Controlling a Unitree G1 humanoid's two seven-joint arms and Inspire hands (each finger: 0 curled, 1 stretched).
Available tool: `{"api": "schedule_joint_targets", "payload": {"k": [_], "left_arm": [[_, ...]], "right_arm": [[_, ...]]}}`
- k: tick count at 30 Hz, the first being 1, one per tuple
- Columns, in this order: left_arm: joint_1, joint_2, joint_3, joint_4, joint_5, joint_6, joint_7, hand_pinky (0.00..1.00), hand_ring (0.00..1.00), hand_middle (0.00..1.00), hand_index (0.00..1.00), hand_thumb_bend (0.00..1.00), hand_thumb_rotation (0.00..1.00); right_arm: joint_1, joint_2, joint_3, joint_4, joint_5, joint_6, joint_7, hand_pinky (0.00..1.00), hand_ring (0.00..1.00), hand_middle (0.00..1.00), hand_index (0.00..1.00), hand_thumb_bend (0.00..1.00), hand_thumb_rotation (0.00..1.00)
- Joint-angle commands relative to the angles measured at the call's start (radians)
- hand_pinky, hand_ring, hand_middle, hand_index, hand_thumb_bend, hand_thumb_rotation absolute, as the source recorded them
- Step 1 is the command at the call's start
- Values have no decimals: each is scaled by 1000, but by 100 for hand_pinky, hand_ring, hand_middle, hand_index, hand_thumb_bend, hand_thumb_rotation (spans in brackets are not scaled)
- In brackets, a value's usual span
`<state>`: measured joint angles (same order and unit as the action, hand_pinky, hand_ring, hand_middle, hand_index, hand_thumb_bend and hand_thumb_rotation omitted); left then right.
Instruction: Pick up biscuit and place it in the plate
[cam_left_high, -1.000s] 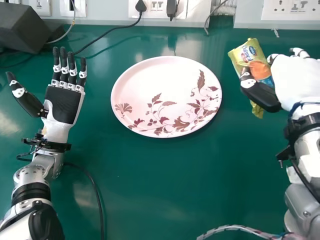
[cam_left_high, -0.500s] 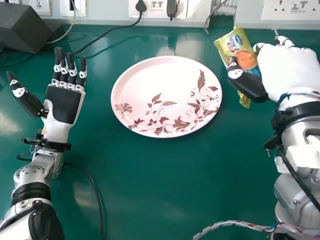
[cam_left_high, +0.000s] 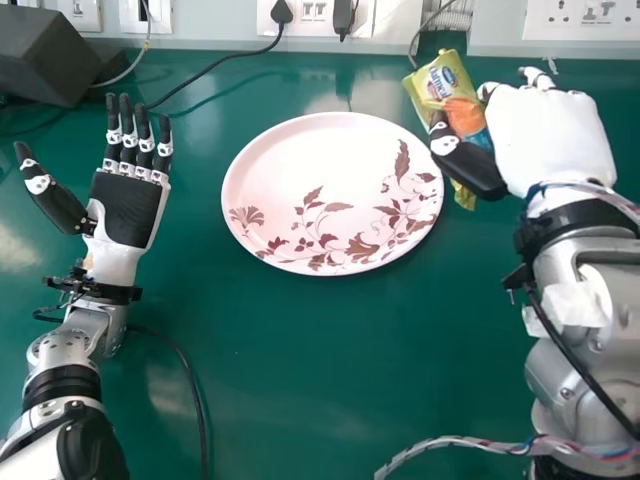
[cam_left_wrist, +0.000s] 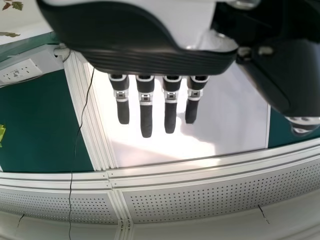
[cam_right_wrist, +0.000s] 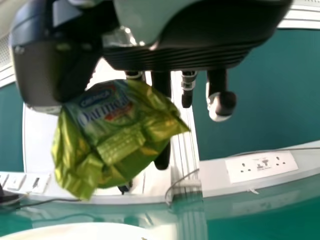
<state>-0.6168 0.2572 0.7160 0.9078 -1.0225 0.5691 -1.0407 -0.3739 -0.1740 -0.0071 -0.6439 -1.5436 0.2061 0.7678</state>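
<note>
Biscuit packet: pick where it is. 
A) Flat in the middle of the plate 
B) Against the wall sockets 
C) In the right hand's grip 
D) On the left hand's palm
C: the right hand pinches the biscuit packet between its thumb and fingers.

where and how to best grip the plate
Likely pinch the plate by its left rim, coming from the robot's left: it is broad with a raised edge, and the right hand holds the biscuit packet by its far right.

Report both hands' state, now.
Left hand: open, empty, fingers straight.
Right hand: closed on the crinkly yellow-green biscuit packet, pinched by its thumb.
</note>
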Motion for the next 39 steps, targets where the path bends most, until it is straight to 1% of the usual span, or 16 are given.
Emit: {"api": "schedule_joint_targets", "payload": {"k": [1,4,9,13,19,23,27,31,33,36,39], "left_arm": [[85,-33,-10,44,33,-2,-4,86,80,90,95,96,65],[85,-34,-11,45,34,-4,-12,86,80,92,95,96,65],[79,-30,-14,58,37,-3,-22,84,80,91,93,96,65],[77,-29,-15,63,39,-1,-26,84,80,91,96,97,66],[80,-31,-17,57,42,-9,-18,85,78,89,97,97,67],[76,-24,-20,69,41,1,-30,84,74,87,96,97,67],[79,-29,-20,59,33,5,-17,83,76,86,95,98,68],[78,-29,-23,65,36,1,-27,83,81,88,96,98,72],[78,-29,-24,66,37,-4,-34,82,81,89,96,98,74],[79,-31,-25,70,36,-6,-52,81,80,88,95,99,73],[84,-34,-23,59,36,-9,-33,79,79,88,96,100,72]], "right_arm": [[-6,1,11,16,19,3,-63,0,0,11,49,50,5],[-4,-6,16,39,47,4,-100,0,0,11,49,50,5],[-4,-21,29,70,81,2,-149,0,0,11,49,50,5],[-13,-34,45,97,87,6,-163,0,0,11,49,50,5],[-31,-39,72,132,82,21,-172,0,0,11,49,50,6],[-37,-47,89,166,95,18,-215,0,0,11,49,50,5],[-39,-61,102,217,136,6,-290,0,0,11,49,50,5],[-64,-72,133,277,129,19,-310,0,0,11,49,50,5],[-72,-76,145,302,136,21,-333,0,0,11,49,50,5],[-83,-75,161,341,151,22,-374,0,0,11,49,50,5],[-101,-82,176,376,163,21,-397,0,0,11,49,50,5]]}}
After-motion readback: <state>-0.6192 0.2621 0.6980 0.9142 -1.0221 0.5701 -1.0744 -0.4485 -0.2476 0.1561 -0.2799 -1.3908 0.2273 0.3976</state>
